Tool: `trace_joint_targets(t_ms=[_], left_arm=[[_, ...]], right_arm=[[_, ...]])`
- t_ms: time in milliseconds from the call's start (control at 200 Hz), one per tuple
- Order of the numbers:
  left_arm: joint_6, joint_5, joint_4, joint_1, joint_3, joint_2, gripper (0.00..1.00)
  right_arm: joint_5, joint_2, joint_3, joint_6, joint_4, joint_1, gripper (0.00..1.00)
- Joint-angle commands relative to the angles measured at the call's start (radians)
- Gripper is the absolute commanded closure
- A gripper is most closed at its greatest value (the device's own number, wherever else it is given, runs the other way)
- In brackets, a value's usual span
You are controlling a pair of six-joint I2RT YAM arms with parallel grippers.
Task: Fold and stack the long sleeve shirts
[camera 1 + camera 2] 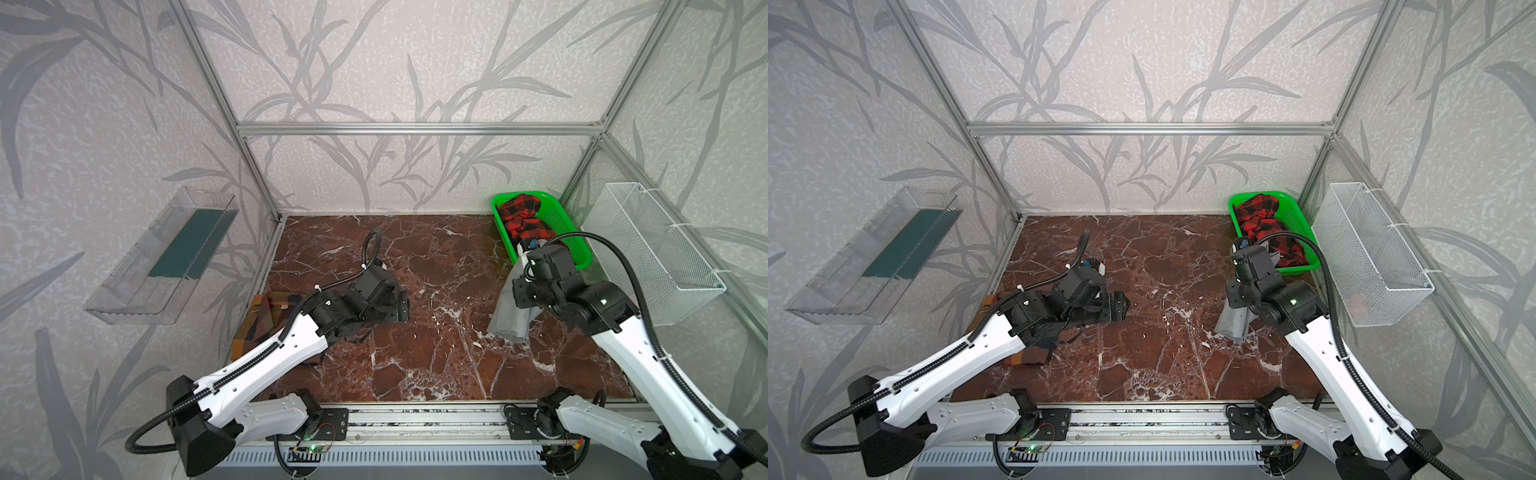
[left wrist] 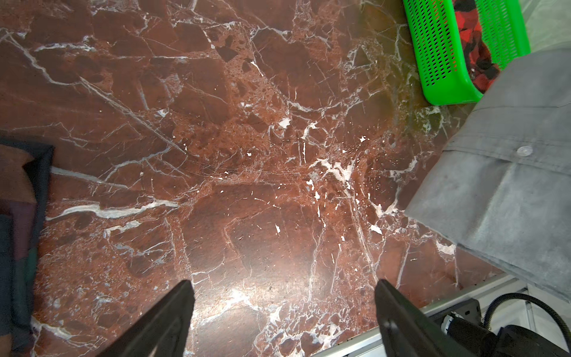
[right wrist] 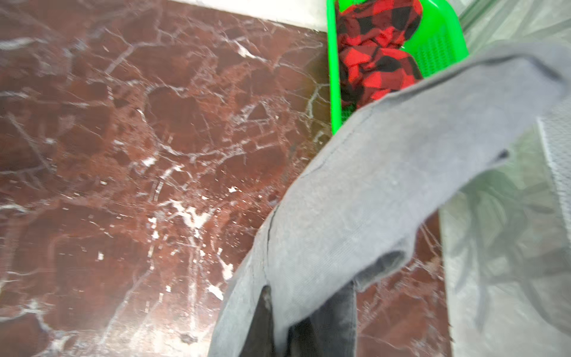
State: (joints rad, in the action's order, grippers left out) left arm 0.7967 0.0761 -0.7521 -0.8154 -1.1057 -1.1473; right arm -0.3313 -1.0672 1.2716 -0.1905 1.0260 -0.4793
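The grey long sleeve shirt [image 1: 510,322] hangs in a bunch from my right gripper [image 3: 304,309], which is shut on its cloth above the right side of the table; its lower end reaches the marble. A buttoned band of this shirt [image 2: 509,191] shows in the left wrist view. The orange, brown and navy checked shirt [image 1: 259,320] lies folded at the table's left edge, partly under my left arm. My left gripper [image 2: 284,284] stands open and empty over bare marble, just right of that shirt [image 2: 18,222].
A green plastic basket [image 1: 579,249] at the back right holds a red and black checked garment [image 1: 521,216]. A white wire basket [image 1: 656,249] hangs on the right wall and a clear tray [image 1: 162,257] on the left wall. The marble tabletop [image 1: 436,353] lies between the arms.
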Motion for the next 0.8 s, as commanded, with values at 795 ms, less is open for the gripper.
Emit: trace_joint_targets(t_ms=[795], left_arm=[[0.056, -0.066, 0.097, 0.085, 0.314, 0.313, 0.1]], right_arm=[[-0.144, -0.942, 0.443, -0.16, 0.161, -0.448, 1.0]])
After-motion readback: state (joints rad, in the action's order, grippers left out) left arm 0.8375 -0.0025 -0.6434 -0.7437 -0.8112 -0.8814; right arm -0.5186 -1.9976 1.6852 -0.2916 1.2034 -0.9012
